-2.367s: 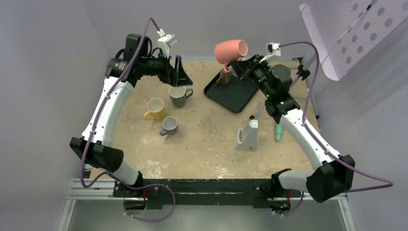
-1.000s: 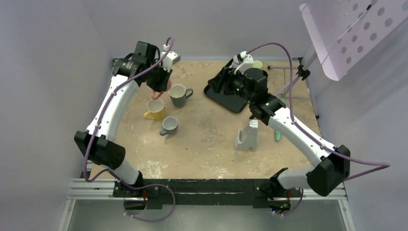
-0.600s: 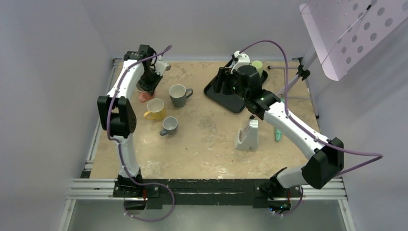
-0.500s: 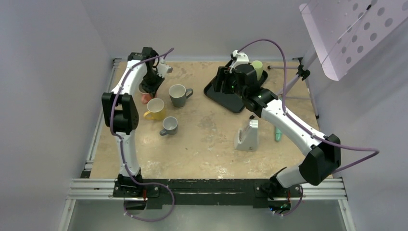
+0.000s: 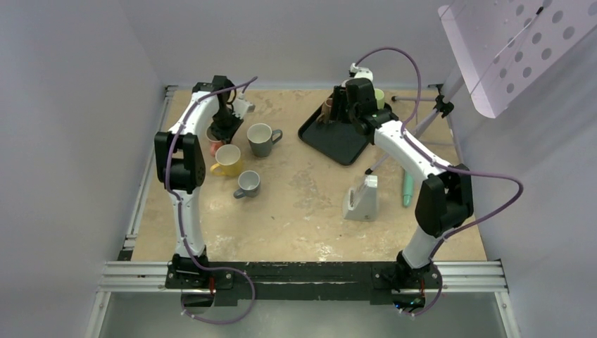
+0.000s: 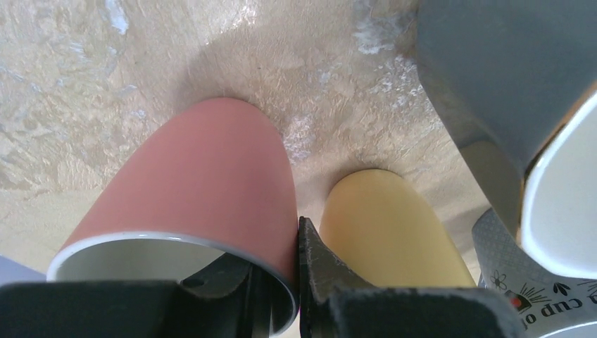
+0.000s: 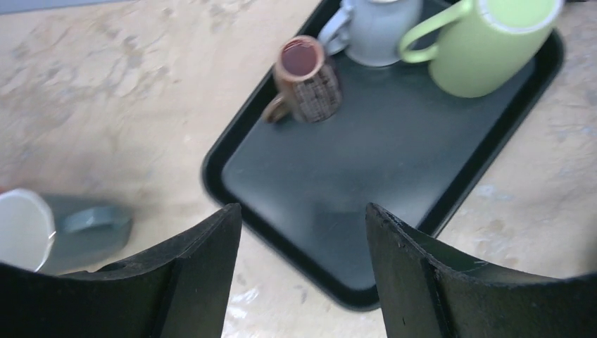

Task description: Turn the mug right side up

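- My left gripper (image 6: 278, 260) is closed on the pink mug (image 6: 204, 190). One finger is inside the rim and the other is pressed against the outer wall, so only the mug's wall is between them.
- The pink mug stands with its opening up toward my wrist and its base down on the counter (image 5: 310, 211). It is near the far-left corner, close to the left edge.
- A yellow mug (image 6: 387, 225) stands just beside the pink one, on the side nearer the counter's near edge. My outer finger sits in the narrow gap between the two.
- A grey mug (image 6: 493, 70) with a white inside stands near both of them, toward the counter's middle, also opening up.
- My right gripper (image 7: 303, 232) is wide open and holds nothing. It hangs above the black tray (image 7: 338, 183), which lies by the far edge, right of centre.
- A brown mug (image 7: 304, 77), a pale grey mug (image 7: 376, 28) and a green mug (image 7: 500, 42) stand along the tray's far side. The brown and green ones are clearly upright. I can't see the pale grey mug's top.
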Tool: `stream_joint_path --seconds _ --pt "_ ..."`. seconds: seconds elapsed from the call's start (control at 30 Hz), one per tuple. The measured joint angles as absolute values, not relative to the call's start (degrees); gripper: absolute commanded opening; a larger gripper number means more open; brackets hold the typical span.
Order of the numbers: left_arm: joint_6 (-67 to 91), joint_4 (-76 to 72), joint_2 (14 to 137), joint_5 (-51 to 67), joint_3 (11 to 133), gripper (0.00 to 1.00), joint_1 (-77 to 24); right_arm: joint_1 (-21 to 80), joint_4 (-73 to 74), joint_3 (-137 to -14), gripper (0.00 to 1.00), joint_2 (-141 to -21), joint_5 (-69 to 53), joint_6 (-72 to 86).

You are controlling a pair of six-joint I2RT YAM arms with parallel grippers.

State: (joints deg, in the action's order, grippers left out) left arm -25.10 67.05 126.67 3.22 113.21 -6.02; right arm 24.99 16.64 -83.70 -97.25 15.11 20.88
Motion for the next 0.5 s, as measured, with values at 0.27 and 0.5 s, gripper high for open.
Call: stream_joint_path --seconds 0.27,0.5 --pt "-24.08 65.69 126.65 3.53 113.16 0.6 -6.02 18.0 16.86 -91.72 0.68 -107.24 20.03 22.5" --pt "-22.02 65.84 123.96 2.7 113.36 0.69 -6.02 15.03 17.54 -104.51 0.69 -118.3 24.99 27.94"
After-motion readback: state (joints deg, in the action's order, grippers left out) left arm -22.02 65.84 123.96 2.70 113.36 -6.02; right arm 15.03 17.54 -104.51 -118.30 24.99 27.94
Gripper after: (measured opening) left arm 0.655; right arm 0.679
